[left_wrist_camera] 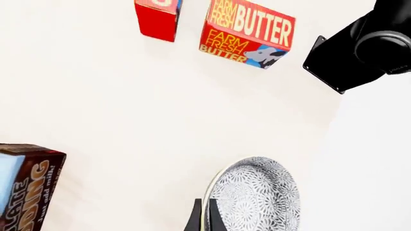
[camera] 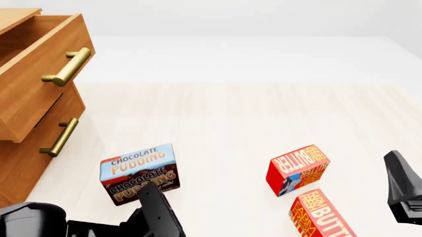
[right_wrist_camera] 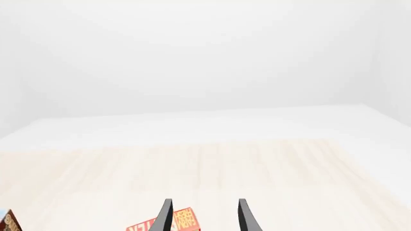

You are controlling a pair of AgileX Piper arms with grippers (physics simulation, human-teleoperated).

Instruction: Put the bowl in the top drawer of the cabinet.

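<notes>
The bowl [left_wrist_camera: 257,199], white with a dense grey-black floral pattern, shows only in the left wrist view, standing on edge. My left gripper [left_wrist_camera: 205,220] is shut on its rim, one dark finger on each side. In the front view the bowl is hidden and only the left arm [camera: 155,212] shows at the bottom edge. The cabinet [camera: 20,168] stands at the far left with its top drawer [camera: 36,79] pulled out and open. My right gripper [right_wrist_camera: 204,216] is open with nothing between its fingers, low at the right edge of the front view.
A chocolate pudding box [camera: 140,173] stands just ahead of the left arm. Two red butter boxes [camera: 298,169] [camera: 319,215] lie at the right, near the right arm [camera: 402,190]. The lower drawer [camera: 43,143] is closed, its brass handle sticking out.
</notes>
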